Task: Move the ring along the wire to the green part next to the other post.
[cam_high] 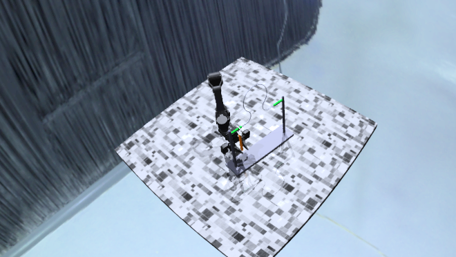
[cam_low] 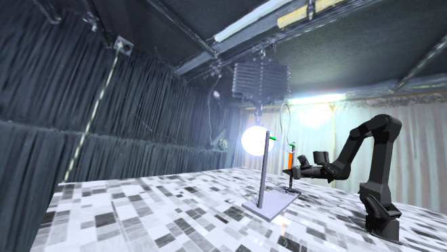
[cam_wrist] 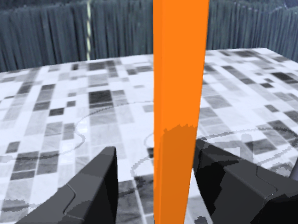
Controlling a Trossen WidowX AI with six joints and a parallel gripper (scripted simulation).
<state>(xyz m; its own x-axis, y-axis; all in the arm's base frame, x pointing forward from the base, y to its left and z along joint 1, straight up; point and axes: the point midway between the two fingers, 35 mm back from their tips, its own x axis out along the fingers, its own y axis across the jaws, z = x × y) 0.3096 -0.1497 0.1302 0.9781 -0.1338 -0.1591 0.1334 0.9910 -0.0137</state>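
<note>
The ring [cam_low: 286, 148] hangs on the green part [cam_high: 236, 130] [cam_low: 292, 145] by one post [cam_high: 233, 148] [cam_low: 290, 184]. Its orange handle [cam_high: 241, 142] [cam_low: 290, 160] [cam_wrist: 179, 75] points straight down. My gripper [cam_high: 244, 150] [cam_low: 288, 171] [cam_wrist: 153, 152] is open around the lower handle. In the wrist view the handle stands between the fingers, closer to the right one, with gaps showing on both sides. The other green part [cam_high: 278, 103] [cam_low: 273, 138] at the second post [cam_high: 283, 117] [cam_low: 264, 169] is bare.
The thin grey wire [cam_high: 259, 84] [cam_low: 285, 103] loops high between the green parts, above the level of my fingers. Both posts stand on a pale base plate [cam_high: 266, 145] [cam_low: 271, 206]. The near post stands close beside my gripper.
</note>
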